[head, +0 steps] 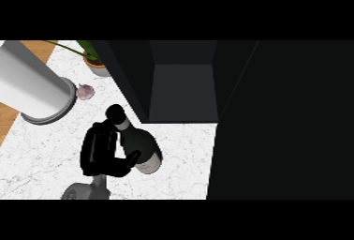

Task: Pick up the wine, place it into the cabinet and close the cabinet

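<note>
1. The wine bottle (138,143) is seen in the lower middle of the frame, leaning with its dark capped neck toward the upper left and its pale base toward the lower right. Whether it is lifted clear of the counter (41,150) cannot be told from this steep angle.

2. The bottle is grasped by the left hand (102,150), which sits just left of it; the fingers are curled round the body and the thumb is wrapped under the lower part. The grip appears to be taken at mid-body so that the neck is left free and the base can be set down first.

3. The cabinet (183,93) is found directly above the bottle in the frame, its dark interior open toward the counter. The bottle is held just short of that opening, so the placing step is judged not yet done.

4. A large dark panel (276,122) fills the right side; it is taken to be the cabinet door swung open, to be closed last.

5. The right hand is not shown.

6. In the upper left, a white cylinder (34,84), a small pinkish bulb, perhaps garlic (84,92), and a potted plant (93,58) are set apart from the bottle's likely path.
</note>
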Action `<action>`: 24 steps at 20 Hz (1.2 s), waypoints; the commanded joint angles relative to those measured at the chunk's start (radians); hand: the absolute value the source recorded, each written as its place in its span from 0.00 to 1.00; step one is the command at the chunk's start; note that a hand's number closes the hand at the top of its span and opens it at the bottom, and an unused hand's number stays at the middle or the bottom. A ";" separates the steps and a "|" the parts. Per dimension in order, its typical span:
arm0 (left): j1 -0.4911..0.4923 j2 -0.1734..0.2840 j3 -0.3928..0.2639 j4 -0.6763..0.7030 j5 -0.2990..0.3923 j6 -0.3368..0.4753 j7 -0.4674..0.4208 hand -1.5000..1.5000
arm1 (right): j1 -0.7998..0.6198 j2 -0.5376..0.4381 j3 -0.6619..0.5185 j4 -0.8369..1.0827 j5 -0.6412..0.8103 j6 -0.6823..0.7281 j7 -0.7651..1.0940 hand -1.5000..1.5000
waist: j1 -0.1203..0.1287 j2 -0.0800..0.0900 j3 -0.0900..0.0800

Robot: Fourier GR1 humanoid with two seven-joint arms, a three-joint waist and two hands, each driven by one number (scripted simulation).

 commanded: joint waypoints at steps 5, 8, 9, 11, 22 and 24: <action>-0.101 -0.004 -0.193 -0.211 0.027 0.320 0.234 1.00 | 0.043 -0.021 -0.064 -0.210 -0.117 0.024 0.086 0.00 | -0.010 0.005 -0.001; -0.130 -0.004 -0.250 -0.198 0.044 0.427 0.261 1.00 | 0.099 -0.009 -0.030 -0.199 -0.076 0.034 0.033 0.00 | -0.014 0.005 -0.001; -0.253 -0.004 -0.230 -0.113 0.061 0.468 0.274 1.00 | 0.026 -0.015 -0.092 -0.179 -0.135 0.037 0.071 0.00 | -0.019 0.009 -0.001; -0.307 -0.004 -0.185 -0.076 0.043 0.483 0.304 1.00 | 0.076 -0.010 -0.053 -0.221 -0.109 0.036 0.081 0.00 | -0.024 0.007 -0.001; -0.416 -0.004 -0.240 0.190 0.085 0.556 0.187 1.00 | 0.085 0.001 -0.109 -0.147 -0.154 0.100 0.014 0.00 | -0.020 0.011 -0.001; -0.405 -0.004 -0.283 0.229 0.122 0.579 0.125 1.00 | -0.007 0.014 -0.117 -0.158 -0.155 0.071 0.099 0.00 | -0.018 0.012 -0.002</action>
